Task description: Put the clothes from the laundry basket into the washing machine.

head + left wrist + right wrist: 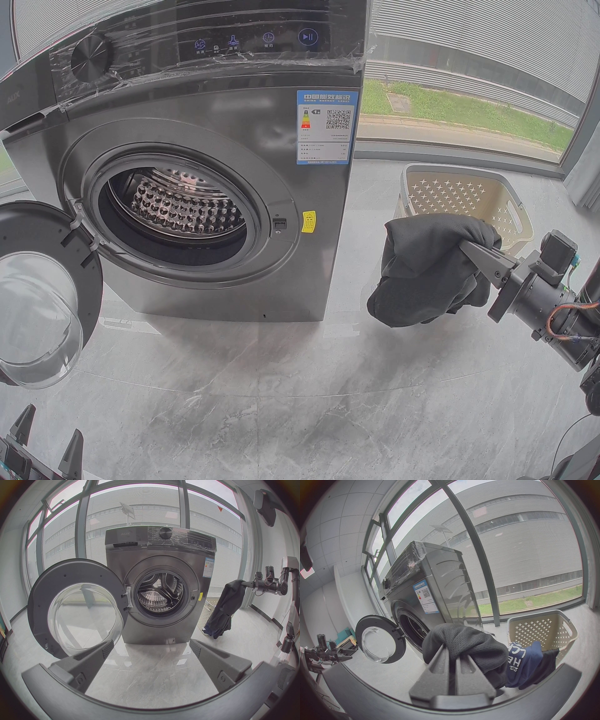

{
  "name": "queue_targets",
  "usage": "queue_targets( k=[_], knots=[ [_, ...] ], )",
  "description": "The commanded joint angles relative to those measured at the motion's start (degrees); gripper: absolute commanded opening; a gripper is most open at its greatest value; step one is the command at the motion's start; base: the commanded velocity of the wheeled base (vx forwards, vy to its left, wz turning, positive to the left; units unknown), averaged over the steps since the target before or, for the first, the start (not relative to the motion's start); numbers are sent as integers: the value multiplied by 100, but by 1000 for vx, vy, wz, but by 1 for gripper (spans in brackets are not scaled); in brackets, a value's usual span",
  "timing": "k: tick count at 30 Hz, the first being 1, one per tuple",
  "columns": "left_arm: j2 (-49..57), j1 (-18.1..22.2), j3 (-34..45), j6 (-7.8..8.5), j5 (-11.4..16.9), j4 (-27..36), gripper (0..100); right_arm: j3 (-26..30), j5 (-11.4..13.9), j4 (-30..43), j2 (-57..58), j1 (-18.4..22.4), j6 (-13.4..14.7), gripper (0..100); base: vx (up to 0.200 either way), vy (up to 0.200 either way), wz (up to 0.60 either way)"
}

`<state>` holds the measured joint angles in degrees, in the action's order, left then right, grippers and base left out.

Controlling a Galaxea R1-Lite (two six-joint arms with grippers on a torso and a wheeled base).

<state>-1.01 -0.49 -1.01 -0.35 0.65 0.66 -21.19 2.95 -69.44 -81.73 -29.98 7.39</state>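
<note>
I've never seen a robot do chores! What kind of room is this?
Likely a laundry spot in a big building, not a home. A washing machine stands with its door open, a laundry basket sits beside it, and tall windows look onto another building. The right gripper holds a dark garment.

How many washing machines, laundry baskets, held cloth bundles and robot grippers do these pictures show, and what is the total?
Grey front-loading washing machine, door open: 1
Beige perforated plastic laundry basket: 1
Dark cloth bundle, held by the shut right jaws: 1
Robot grippers: 2, left gripper and right gripper
Total: 5
</note>
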Motion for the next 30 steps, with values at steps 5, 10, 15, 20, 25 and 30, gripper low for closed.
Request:
queue_targets(
  k=[5,10,15,20,25,30],
  knots=[
    [48,5,66,9,-3,4,100,1,4,0,-19,-8,0,0,0,0,0],
    [48,5,57,0,-3,4,100,1,-5,-8,-10,1,0,0,0,80,0],
    [48,5,66,-17,-3,4,100,18,-5,0,-10,1,8,0,0,200,0],
    [48,5,66,-26,-3,4,100,9,-5,0,-10,1,0,0,0,200,0],
    [48,5,57,-35,-3,4,100,18,-5,0,-10,1,0,0,0,200,0],
    [48,5,66,-35,-3,4,100,27,-14,0,-10,1,8,0,0,200,0]
  ],
)
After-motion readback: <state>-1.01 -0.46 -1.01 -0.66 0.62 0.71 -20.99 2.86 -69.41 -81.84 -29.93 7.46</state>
